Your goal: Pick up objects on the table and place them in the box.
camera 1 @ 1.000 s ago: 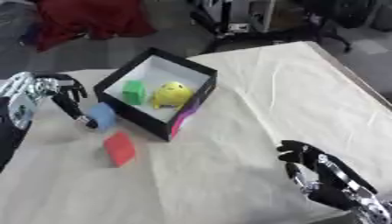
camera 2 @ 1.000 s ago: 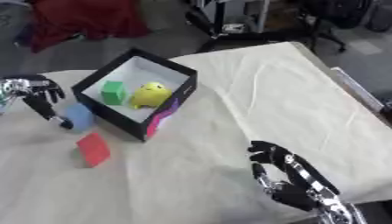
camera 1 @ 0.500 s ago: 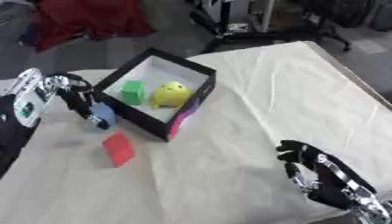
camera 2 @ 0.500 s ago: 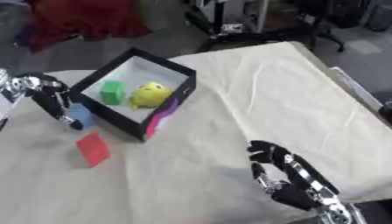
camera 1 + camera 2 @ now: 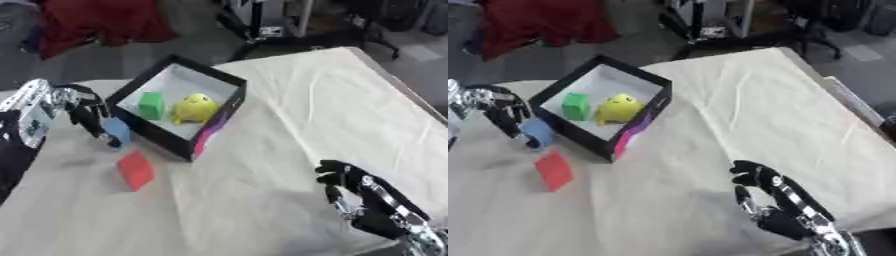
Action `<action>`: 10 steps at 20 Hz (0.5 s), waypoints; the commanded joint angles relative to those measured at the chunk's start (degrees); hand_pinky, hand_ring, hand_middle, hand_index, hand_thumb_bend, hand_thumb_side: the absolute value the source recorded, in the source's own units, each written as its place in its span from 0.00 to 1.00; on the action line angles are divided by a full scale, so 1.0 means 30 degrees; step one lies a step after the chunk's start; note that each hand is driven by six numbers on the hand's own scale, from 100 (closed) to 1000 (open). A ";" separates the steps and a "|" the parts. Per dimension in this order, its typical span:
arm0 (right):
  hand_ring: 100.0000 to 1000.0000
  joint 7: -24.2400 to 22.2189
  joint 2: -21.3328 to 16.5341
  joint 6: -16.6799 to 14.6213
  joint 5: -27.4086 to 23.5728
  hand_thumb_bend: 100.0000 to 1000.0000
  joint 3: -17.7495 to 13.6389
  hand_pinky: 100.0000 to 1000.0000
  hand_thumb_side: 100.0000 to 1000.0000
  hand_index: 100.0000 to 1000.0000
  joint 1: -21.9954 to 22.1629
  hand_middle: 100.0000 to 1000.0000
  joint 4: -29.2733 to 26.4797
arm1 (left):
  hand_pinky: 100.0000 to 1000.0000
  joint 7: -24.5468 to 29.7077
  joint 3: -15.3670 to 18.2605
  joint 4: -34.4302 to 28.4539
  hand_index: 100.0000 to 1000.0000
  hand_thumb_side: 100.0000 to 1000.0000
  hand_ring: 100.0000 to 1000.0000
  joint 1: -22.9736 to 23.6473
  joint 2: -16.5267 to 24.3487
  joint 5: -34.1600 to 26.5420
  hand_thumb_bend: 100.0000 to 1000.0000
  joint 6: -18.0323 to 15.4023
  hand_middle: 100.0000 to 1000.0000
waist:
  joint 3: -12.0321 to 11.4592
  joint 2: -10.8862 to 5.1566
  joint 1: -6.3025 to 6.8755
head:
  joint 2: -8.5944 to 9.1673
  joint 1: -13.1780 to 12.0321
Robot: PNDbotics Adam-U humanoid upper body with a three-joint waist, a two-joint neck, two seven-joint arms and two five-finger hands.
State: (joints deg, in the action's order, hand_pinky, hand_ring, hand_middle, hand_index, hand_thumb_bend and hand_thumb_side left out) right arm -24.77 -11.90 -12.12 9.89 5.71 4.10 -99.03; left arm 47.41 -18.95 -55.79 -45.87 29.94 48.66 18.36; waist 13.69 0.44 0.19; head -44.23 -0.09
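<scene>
A black box with a white inside stands at the table's upper left and holds a green block and a yellow round toy. Just left of the box, my left hand is at a light blue object. A red block lies on the cloth below it. My right hand rests open near the lower right edge, fingers up, holding nothing.
A cream cloth covers the table, wrinkled toward the right. A red cloth and dark chair legs lie on the floor beyond the far edge. The box has a pink and purple side panel.
My left hand has shifted slightly sideways at the blue object beside the box. The red block and my right hand have not moved.
</scene>
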 commanded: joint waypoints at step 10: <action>0.77 -0.0073 -0.0285 -0.0051 -0.0043 0.00 0.0003 0.84 0.41 0.90 -0.0170 0.78 -0.0205 | 0.54 -0.2029 0.0378 0.0512 0.67 0.13 0.47 0.0197 -0.0513 0.0360 0.22 0.0197 0.48 | 0.0041 -0.0351 -0.0176 | 0.0037 0.0042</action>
State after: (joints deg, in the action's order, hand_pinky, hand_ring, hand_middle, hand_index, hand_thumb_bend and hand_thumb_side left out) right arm -24.87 -11.90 -12.21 9.88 5.71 4.06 -99.02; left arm 42.21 -18.38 -54.12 -44.62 27.68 49.22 18.78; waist 13.72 0.44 0.19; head -44.23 0.05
